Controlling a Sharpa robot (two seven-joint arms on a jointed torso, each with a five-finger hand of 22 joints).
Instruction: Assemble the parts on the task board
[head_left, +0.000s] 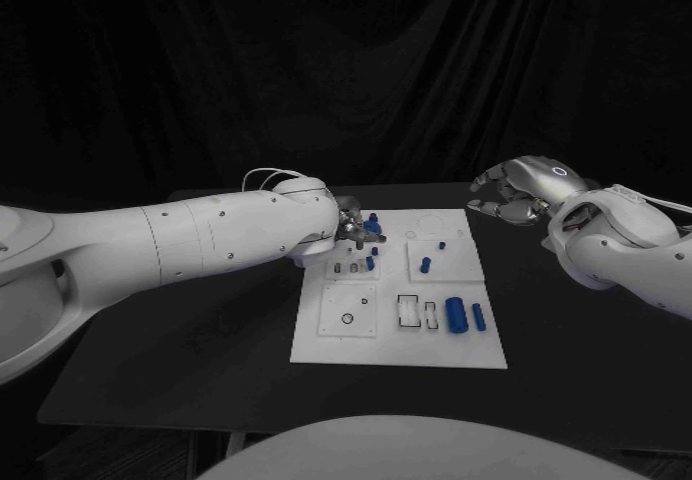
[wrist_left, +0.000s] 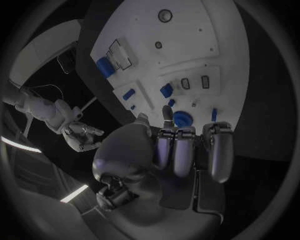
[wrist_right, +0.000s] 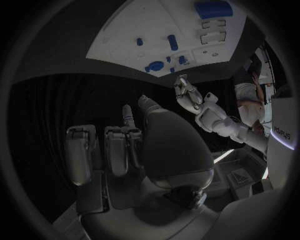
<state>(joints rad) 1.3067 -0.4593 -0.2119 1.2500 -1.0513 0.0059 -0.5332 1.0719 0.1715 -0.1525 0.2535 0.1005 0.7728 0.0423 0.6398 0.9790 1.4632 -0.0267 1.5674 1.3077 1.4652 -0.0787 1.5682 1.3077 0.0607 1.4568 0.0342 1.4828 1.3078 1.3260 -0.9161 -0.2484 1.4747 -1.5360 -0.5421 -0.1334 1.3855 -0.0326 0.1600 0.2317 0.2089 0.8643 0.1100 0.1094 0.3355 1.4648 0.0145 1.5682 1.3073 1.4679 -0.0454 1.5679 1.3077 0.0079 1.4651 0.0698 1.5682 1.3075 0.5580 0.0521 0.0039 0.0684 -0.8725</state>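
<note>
Head view shows the black tabletop (head_left: 173, 350) carrying the white task board (head_left: 346, 340) at its middle. The left hand (head_left: 351, 228) hangs over the board's far-left corner, fingers curled above small blue parts still on the board, holding nothing. The right hand (head_left: 522, 190) hovers beyond the far-right corner, fingers loosely curled, holding nothing. I'd say seating a part wants a slow, straight descent, kept clear of the blue pegs (head_left: 371, 263) standing nearby.
</note>
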